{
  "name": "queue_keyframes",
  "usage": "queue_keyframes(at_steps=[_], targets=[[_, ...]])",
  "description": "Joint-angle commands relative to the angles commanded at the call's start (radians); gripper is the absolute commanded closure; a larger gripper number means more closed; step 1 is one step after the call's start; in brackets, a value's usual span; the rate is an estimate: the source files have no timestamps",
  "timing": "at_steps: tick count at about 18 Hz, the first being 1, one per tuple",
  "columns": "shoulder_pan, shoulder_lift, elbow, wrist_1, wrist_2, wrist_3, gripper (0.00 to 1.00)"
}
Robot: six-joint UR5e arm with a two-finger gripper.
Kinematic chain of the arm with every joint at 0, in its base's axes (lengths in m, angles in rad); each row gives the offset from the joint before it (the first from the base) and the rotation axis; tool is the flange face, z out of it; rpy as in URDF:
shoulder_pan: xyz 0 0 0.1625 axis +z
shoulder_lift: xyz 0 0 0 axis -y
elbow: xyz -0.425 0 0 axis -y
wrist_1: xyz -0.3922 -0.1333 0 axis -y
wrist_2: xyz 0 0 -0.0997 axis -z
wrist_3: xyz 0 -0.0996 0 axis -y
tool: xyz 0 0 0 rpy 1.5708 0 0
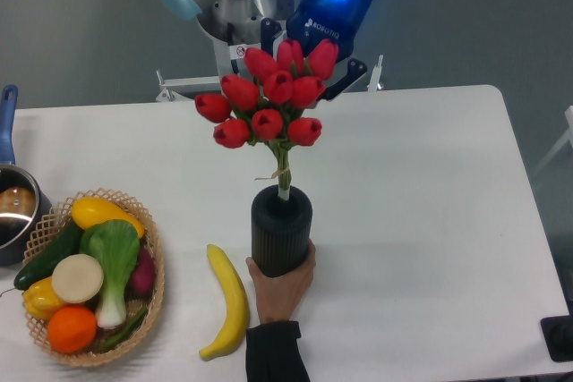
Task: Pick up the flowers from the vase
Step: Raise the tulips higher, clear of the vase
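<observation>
The flowers (269, 100), a bunch of red tulip buds on a short green stem, hang above the vase (281, 230), with the stem's lower end just at the vase's mouth. The vase is a dark ribbed cylinder standing upright on the white table. My gripper (312, 55) comes down from the back behind the bunch. One finger (269, 35) shows at the left of the upper buds and the other finger (355, 71) at the right, closed against the bunch. The fingertips are hidden by the buds.
A person's hand (279, 285) in a dark sleeve holds the vase's base from the front. A banana (228, 301) lies left of it. A wicker basket (152, 248) of vegetables and a pot (13, 207) stand at the left edge.
</observation>
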Motion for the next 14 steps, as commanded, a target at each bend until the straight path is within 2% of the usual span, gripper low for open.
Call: queue_keyframes(at_steps=[6,10,12,14], targets=[[0.011,-0.003,0.064,0.0,0.008,-0.045,0.61],[0.129,-0.009,0.088,-0.002,0.014,-0.048,0.61],[0.175,-0.034,0.094,0.002,0.018,-0.036,0.61],[0.207,-0.045,0.08,0.002,0.05,0.018,0.61]])
